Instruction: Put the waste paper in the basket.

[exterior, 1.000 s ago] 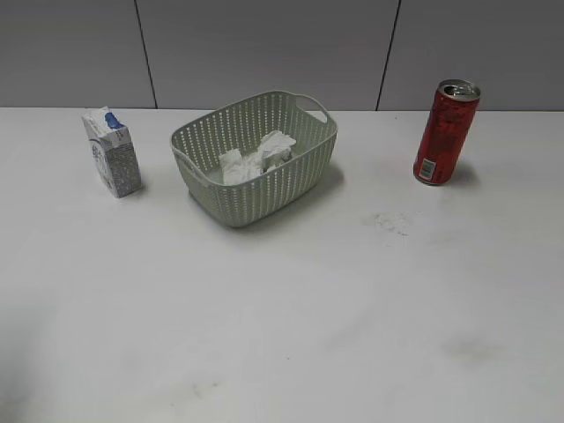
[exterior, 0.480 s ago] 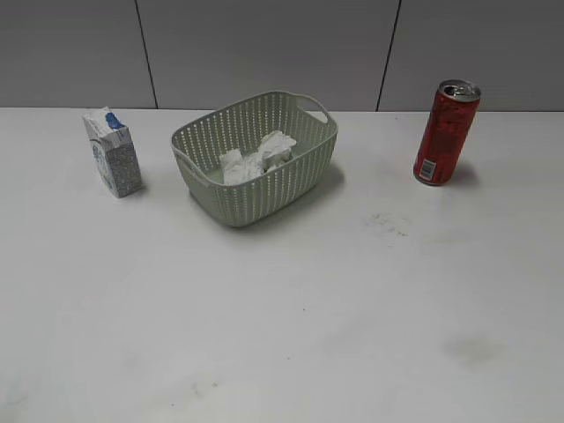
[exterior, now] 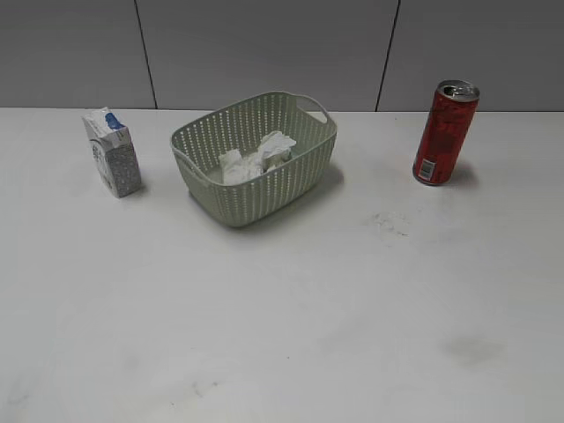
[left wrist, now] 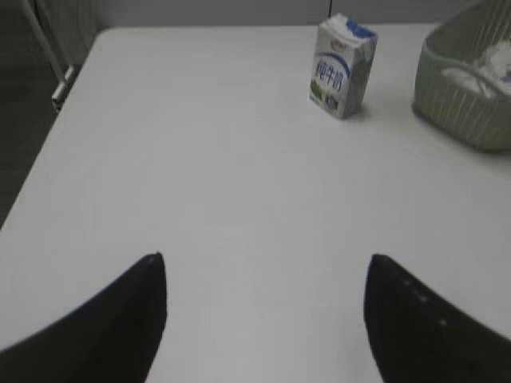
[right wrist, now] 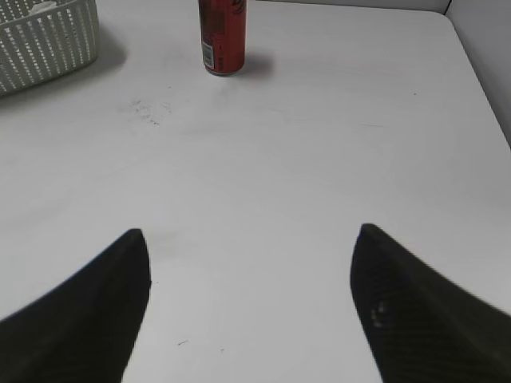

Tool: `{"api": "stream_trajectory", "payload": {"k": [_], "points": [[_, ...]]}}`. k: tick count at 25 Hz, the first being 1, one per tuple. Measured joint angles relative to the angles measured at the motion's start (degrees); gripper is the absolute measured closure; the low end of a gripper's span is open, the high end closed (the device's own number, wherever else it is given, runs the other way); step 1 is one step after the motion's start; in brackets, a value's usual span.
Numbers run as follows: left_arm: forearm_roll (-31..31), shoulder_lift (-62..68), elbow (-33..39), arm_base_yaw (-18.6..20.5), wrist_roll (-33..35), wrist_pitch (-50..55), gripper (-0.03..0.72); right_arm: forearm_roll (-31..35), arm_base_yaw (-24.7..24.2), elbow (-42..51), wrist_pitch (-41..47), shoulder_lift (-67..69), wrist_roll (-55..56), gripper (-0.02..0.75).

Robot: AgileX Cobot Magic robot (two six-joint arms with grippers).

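Basket: the pale green basket (exterior: 254,159) stands on the far half of the desk (exterior: 282,308), left of centre, turned at a slant; its near wall is clear of everything around it; one cut-out handle shows on its far right rim
Waste paper: the waste paper (exterior: 256,159) lies inside the basket as white crumpled wads, bunched together below the rim; none shows on the desk outside it
Carton: a white-and-blue carton (exterior: 112,152) stands upright to the left of the basket, well apart from it, near the far edge
Can: a red can (exterior: 446,132) stands upright at the far right, well apart from the basket, with a faint smudge on the desk between them and nearer
Desk edges: the left wrist view shows the desk's left edge dropping to dark floor; the right wrist view shows its right edge against a pale wall
Open room: the whole near half of the desk is bare white surface
Left claw: the left claw (left wrist: 263,319) is released, its two dark tips wide apart over bare desk, gripping nothing
Right claw: the right claw (right wrist: 249,299) is likewise spread wide and empty, over bare desk near of the can
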Motion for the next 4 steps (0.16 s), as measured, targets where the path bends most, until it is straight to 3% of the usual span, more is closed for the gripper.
{"api": "stream_trajectory", "payload": {"k": [4], "points": [[0.83,-4.66,0.05,0.18,0.0,0.15,0.102,0.05,0.0,0.0,-0.18,0.0,0.0,0.148]]}}
